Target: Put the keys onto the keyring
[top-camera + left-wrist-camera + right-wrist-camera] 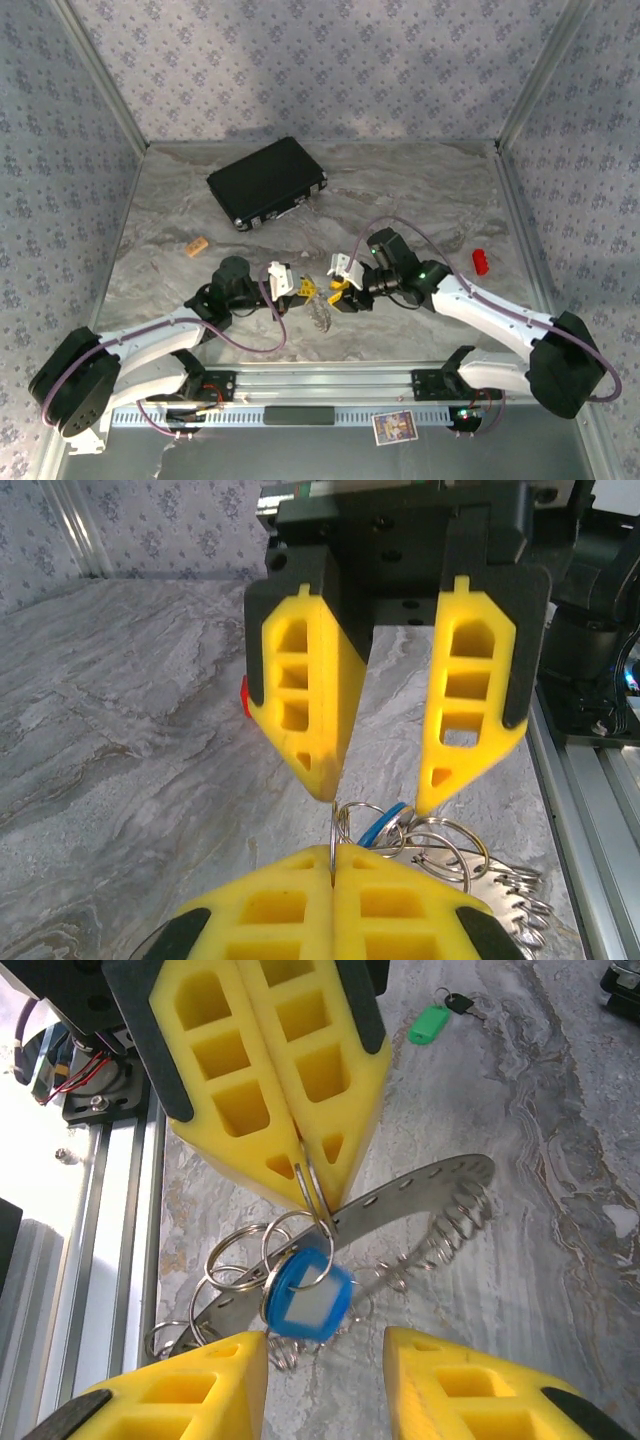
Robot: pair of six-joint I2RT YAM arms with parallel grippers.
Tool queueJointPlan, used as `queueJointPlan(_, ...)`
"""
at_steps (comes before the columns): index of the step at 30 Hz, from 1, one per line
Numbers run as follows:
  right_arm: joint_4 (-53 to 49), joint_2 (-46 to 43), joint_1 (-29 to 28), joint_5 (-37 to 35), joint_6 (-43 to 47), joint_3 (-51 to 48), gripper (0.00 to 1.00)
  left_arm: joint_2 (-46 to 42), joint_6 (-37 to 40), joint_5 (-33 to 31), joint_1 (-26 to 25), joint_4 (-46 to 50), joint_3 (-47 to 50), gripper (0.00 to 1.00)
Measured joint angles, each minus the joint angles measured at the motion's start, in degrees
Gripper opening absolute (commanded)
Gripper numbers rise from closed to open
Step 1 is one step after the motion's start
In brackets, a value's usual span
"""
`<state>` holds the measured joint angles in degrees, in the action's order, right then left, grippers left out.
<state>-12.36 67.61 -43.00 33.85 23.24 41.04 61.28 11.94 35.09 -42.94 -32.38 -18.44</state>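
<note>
Hanging from a thin wire loop point(322, 1215) pinched in the left gripper point(305, 1185), fingers pressed together, the blue-tagged small key point(308, 1298) sits over the flat grey metal keyring point(420, 1185), near mid-table. Beside it the right gripper point(325, 1355) stands spread. The green-tagged key point(430, 1025) lies apart. The black rectangular case point(266, 182), at the back, is closed, its inside hidden.

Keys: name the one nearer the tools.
The blue-tagged key, hanging beside the wire ring pinched in the shut left tool. The green-tagged key lies alone on the table, well away.
</note>
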Motion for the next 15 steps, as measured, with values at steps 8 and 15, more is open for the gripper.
queueJointPlan(8,5.9,0.4,-1.5,0.0,-1.9,-3.2,0.35,0.0,-0.7,-0.1,0.0,-1.1,0.4,0.00)
queueJointPlan(15,9.9,0.4,-1.8,0.0,-3.1,-3.6,0.23,0.0,-1.1,-0.2,0.0,-2.3,1.0,0.00)
